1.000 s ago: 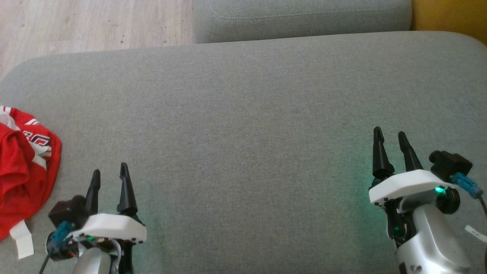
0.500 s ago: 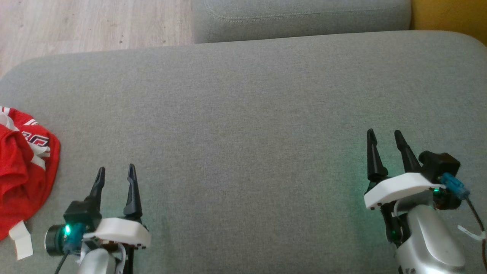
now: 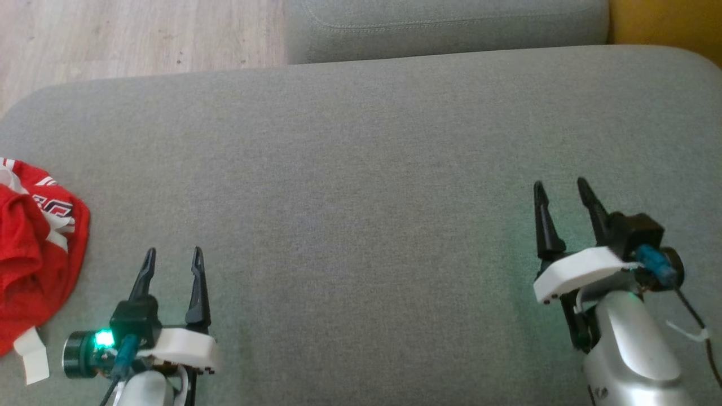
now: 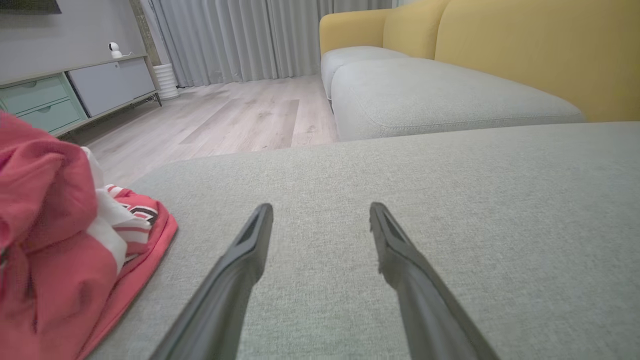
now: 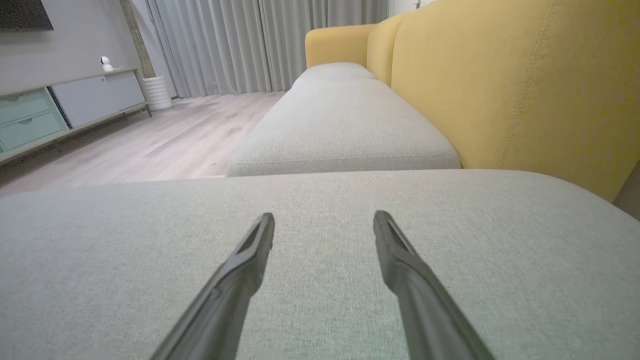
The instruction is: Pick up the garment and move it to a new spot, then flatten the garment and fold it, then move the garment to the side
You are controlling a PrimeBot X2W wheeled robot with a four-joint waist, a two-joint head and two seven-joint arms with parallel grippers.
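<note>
A crumpled red garment (image 3: 34,254) with white stripes lies bunched at the left edge of the grey cushion (image 3: 361,169); the left wrist view has this garment (image 4: 60,260) low at its left. My left gripper (image 3: 173,255) hovers open just right of the garment, apart from it, nothing between its fingers. In the left wrist view the left gripper (image 4: 320,212) points across bare cushion. Far to the right my right gripper (image 3: 558,187) is open and empty over the cushion, and it (image 5: 324,220) faces bare fabric in the right wrist view.
A second grey cushion (image 3: 445,25) adjoins at the back, with wooden floor (image 3: 135,34) beyond the far left. A yellow sofa back (image 5: 525,85) rises along the right. A low cabinet (image 4: 75,90) and curtains stand across the room.
The left gripper has rolled, its two fingers now level. The right gripper has shifted slightly left and forward. The garment has not moved.
</note>
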